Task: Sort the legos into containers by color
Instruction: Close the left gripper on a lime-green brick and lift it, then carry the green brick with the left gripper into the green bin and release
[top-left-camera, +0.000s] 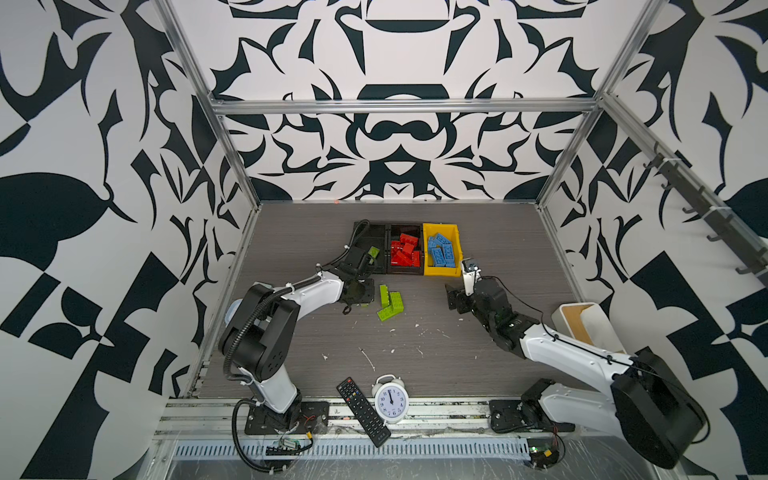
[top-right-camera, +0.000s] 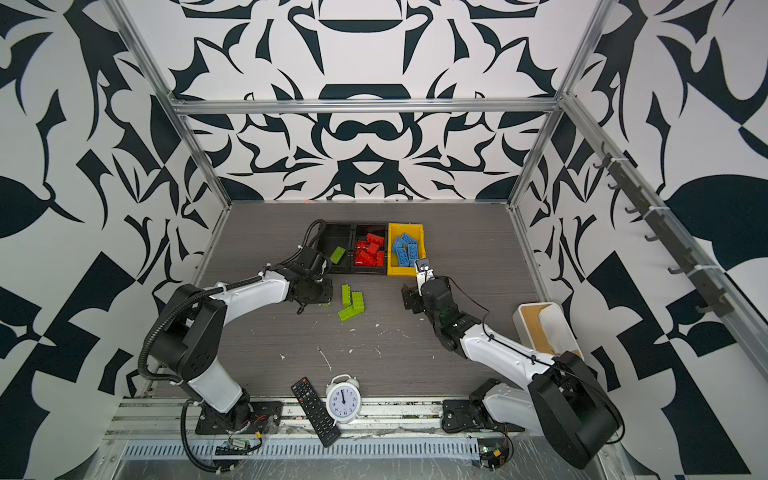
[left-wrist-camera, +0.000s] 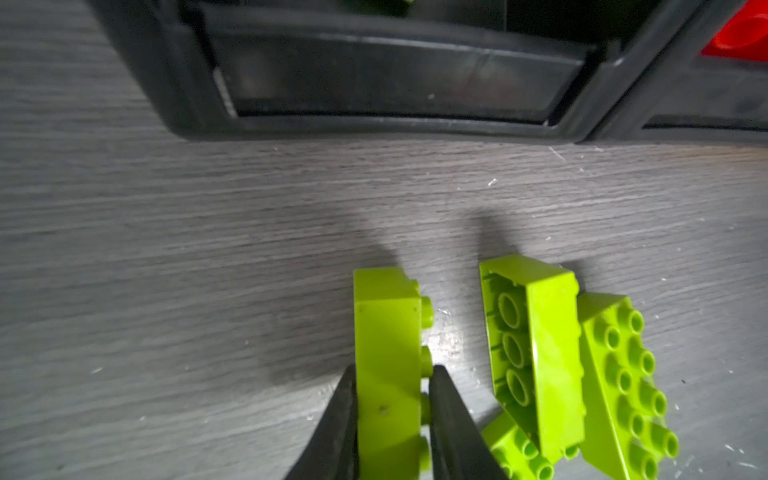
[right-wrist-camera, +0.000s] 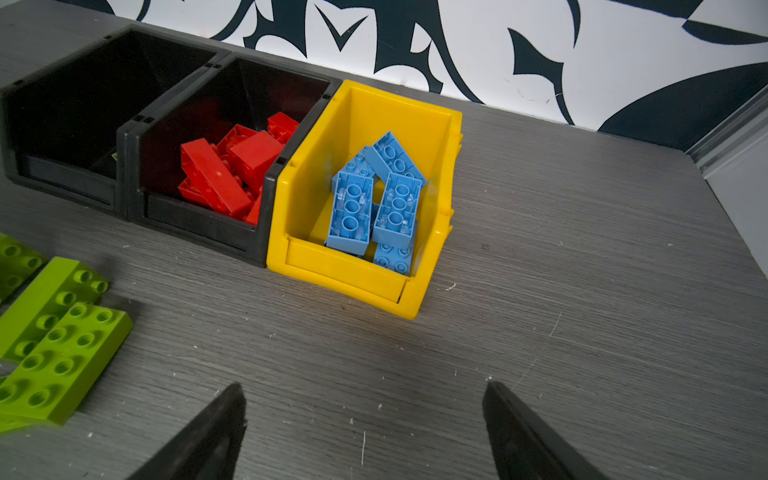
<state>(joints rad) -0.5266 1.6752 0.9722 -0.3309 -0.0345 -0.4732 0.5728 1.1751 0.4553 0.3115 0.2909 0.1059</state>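
Note:
My left gripper is shut on a lime green lego that lies on its side on the table, just in front of the left black container. Beside it lie three more green legos in a loose heap. One green lego lies in that left black container. Red legos fill the middle black container, and blue legos fill the yellow container. My right gripper hovers open and empty over bare table in front of the yellow container.
A white tub with a tan inside stands at the right, behind my right arm. A remote and an alarm clock sit at the front edge. Small white scraps dot the grey table.

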